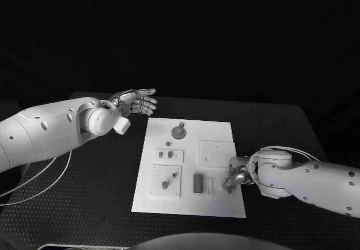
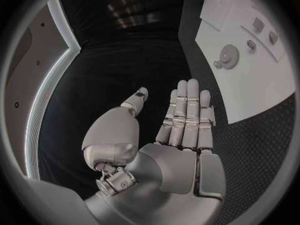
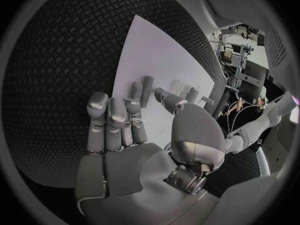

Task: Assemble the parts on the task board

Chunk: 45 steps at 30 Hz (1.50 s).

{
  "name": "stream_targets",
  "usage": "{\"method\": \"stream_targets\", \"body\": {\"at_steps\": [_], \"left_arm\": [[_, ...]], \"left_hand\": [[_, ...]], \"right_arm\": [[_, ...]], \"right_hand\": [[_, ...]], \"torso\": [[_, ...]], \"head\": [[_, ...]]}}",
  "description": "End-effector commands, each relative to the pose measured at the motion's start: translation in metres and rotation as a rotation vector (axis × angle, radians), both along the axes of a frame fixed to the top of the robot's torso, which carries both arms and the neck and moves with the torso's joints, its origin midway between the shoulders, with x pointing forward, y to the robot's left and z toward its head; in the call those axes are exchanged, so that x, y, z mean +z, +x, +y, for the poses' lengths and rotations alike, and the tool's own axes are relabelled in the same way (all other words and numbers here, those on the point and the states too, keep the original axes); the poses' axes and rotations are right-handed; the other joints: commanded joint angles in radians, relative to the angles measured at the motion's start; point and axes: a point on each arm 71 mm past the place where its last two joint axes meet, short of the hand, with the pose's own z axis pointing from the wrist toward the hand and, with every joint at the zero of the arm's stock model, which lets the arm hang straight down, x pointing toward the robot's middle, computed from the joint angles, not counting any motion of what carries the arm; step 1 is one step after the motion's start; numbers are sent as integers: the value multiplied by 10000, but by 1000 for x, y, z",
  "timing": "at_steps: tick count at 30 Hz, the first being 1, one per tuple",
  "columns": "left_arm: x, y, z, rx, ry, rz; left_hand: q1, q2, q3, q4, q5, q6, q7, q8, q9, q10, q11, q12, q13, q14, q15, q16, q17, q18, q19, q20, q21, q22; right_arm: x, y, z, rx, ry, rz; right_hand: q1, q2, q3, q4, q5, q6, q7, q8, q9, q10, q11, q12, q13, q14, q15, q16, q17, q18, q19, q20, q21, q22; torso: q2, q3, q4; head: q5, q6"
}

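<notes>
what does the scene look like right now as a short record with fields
surface: black table
board: white task board mid-table, small parts on it
round part: at the far end of the board
left hand: raised off the board's far left corner, fingers straight, holds nothing
right hand: low at the board's right edge, near a dark bar; grip unclear
</notes>
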Motion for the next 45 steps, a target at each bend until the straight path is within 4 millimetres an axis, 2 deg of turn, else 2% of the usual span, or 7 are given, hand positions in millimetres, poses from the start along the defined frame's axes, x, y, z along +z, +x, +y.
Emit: {"method": "stream_targets", "body": {"at_steps": [1, 15, 29, 30, 31, 39, 45], "left_arm": [[1, -1, -2, -203, -79, -65], [1, -1, -1, -209, -41, -37], [1, -2, -1, -227, 10, -16], [1, -2, -1, -230, 10, -12], [1, -2, -1, -226, 12, -13], [1, -2, -1, -269, 1, 2], [1, -3, 0, -260, 10, 7]], "left_hand": [[7, -49, -13, 50, 3, 69, -6, -37, -12, -36, -31, 56, -10, -74, -3, -61, 13, 86, -11, 17, -56, 195], [2, -46, -18, 63, 3, 70, -6, -38, -13, -35, -31, 59, -12, -74, -3, -60, 15, 87, -12, 17, -55, 196], [-1, -42, -21, 72, 3, 70, -7, -39, -14, -34, -31, 61, -13, -73, -4, -58, 16, 88, -12, 17, -55, 196], [-1, -42, -21, 73, 3, 69, -7, -39, -15, -33, -31, 61, -14, -72, -4, -58, 16, 88, -12, 17, -55, 196], [-1, -43, -21, 74, 3, 69, -7, -40, -15, -33, -31, 61, -14, -72, -4, -58, 16, 88, -12, 17, -55, 196], [1, -46, -24, 77, 3, 69, -8, -40, -16, -31, -31, 64, -14, -70, -5, -56, 17, 89, -12, 16, -54, 197], [3, -48, -25, 79, 3, 69, -8, -41, -16, -30, -31, 65, -15, -69, -6, -55, 18, 90, -13, 16, -54, 197]], "right_arm": [[-13, -9, 2, 417, -485, -93], [-9, -17, 11, 567, -149, -219], [-3, -22, 2, -527, 1251, 71], [-1, -21, 1, -719, 1435, 131], [0, -21, 1, -831, 1562, 163], [9, -19, 3, -1524, 2410, 371], [11, -19, 6, -1959, 2887, 566]], "right_hand": [[492, 101, 283, -312, -55, -132, 56, -3002, 34, -7, -57, -10, 4, 22, -47, 7, -19, 678, -2, -22, 71, -15], [1744, 847, 1158, -2220, 255, -369, 231, -3276, -153, -25, 111, -19, 6, -61, 110, -183, -133, 678, -134, 162, 148, -89], [1680, 1115, 1719, -2257, 656, -541, 327, -3500, -450, 16, 205, -21, -20, -25, 192, -222, -144, 678, -126, 232, 166, -172], [1663, 1167, 1908, -2256, 1150, -502, 309, -3498, -491, 54, 218, -10, -27, 8, 213, -203, -127, 678, -119, 240, 177, -182], [1585, 1179, 1966, -2274, 1247, -477, 326, -3501, -535, 78, 207, -7, -36, 38, 204, -196, -120, 678, -95, 245, 203, -189], [1271, 1068, 1943, -2361, 1906, -404, 316, -3505, -728, 131, 198, -10, -74, 106, 188, -219, -118, 678, -23, 234, 259, -269], [1172, 973, 1837, -2339, 2038, -388, 316, -3498, -778, 135, 194, -13, -83, 112, 182, -239, -124, 678, -6, 226, 266, -301]], "torso": [[2, -3, 3], [3, 12, -12], [4, 16, -11], [1, 13, -10], [1, 13, -10], [6, 12, -6], [7, 8, -2]], "head": [[22, -21], [36, -30], [54, 11], [55, 16], [55, 16], [57, 18], [56, 16]]}}
